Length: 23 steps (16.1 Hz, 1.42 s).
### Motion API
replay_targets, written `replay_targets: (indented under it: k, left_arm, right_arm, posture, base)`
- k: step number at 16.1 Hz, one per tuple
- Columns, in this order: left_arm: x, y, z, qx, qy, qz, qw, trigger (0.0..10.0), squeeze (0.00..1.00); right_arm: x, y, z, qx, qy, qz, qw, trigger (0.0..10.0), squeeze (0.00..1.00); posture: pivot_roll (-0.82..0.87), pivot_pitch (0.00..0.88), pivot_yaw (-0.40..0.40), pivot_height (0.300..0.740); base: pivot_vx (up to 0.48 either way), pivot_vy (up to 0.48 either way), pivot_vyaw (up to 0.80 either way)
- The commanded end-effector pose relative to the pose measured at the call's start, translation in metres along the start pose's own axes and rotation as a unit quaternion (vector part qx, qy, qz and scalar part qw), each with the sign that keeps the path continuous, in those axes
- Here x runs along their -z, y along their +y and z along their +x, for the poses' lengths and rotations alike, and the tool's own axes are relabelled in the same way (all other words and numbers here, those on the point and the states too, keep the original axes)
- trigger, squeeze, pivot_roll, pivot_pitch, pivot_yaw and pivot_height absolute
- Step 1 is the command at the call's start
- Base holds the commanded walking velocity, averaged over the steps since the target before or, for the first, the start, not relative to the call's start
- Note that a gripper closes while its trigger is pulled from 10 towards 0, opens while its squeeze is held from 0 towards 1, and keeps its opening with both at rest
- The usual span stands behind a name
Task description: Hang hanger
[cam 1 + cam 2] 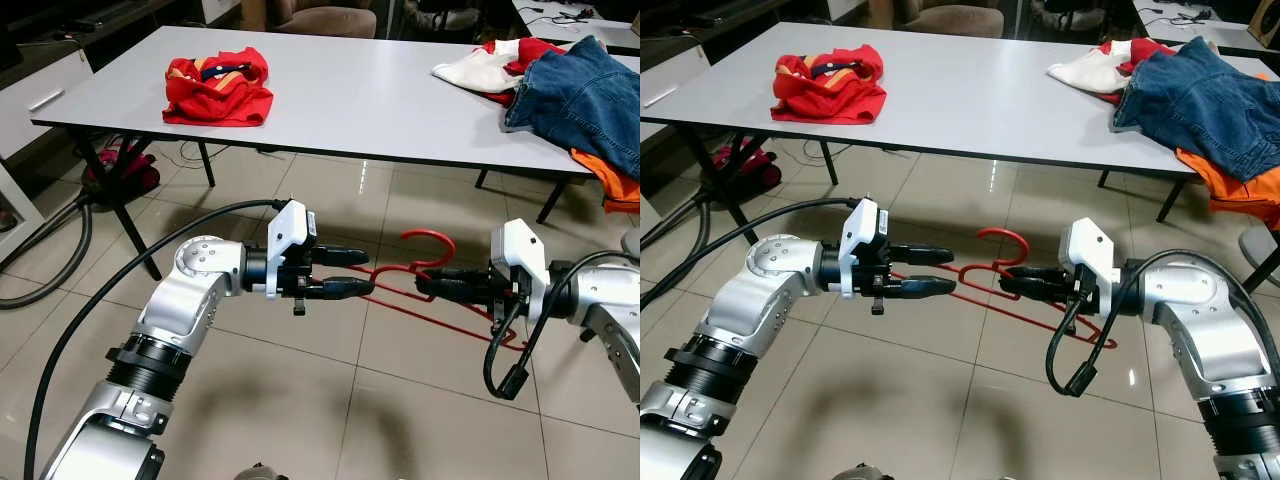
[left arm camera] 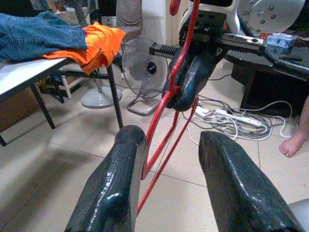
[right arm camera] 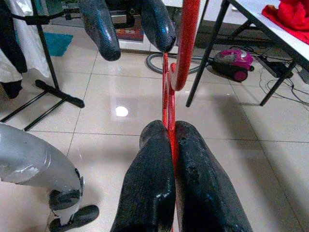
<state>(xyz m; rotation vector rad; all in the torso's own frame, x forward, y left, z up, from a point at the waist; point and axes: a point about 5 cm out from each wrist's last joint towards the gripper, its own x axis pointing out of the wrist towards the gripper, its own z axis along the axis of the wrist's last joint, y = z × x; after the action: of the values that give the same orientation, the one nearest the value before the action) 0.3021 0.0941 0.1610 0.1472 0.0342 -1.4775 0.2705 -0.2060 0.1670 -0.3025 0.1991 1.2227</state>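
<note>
The right claw [image 1: 1012, 284] is pinched tight on the thin red wire hanger [image 1: 985, 275], held in the air above the tiled floor [image 1: 300, 400], in front of the grey surface [image 1: 350, 90]. The left claw [image 1: 355, 272] gapes around its shoulder wire, gripping nothing. Close it squarely before the right lets go; glossy wire may slip or twist between smooth black fingers [image 2: 116, 188]
</note>
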Motion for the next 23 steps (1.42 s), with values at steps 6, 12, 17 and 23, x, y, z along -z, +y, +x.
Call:
replay_targets:
  k: [6,12,17,23]
  left_arm:
    - [-0.011,0.006,0.017,-0.015,-0.006,0.037,0.999,10.0,0.00]
    - [-0.008,0.001,0.023,0.005,0.001,0.039,0.999,10.0,0.00]
    - [0.001,0.003,0.028,-0.004,0.029,0.056,0.998,10.0,0.00]
    - [-0.001,0.006,0.038,-0.015,0.015,0.056,0.998,10.0,0.00]
  right_arm:
    - [-0.007,-0.001,0.000,-0.015,0.003,-0.010,1.000,0.0,0.00]
    - [-0.008,0.000,0.000,-0.018,0.003,-0.009,1.000,0.0,0.00]
    - [-0.012,0.002,0.002,-0.026,-0.003,-0.012,1.000,0.0,0.00]
    - [-0.015,0.005,0.005,-0.038,-0.006,-0.017,0.999,0.0,0.00]
  posture:
    - [-0.09,0.012,0.020,0.740]
    - [-0.09,0.008,0.021,0.740]
    - [-0.09,0.000,0.021,0.740]
    - [-0.10,0.000,0.020,0.740]
  base:
    - [0.000,0.000,0.00]
    - [0.000,0.000,0.00]
    - [0.000,0.000,0.00]
    - [0.000,0.000,0.00]
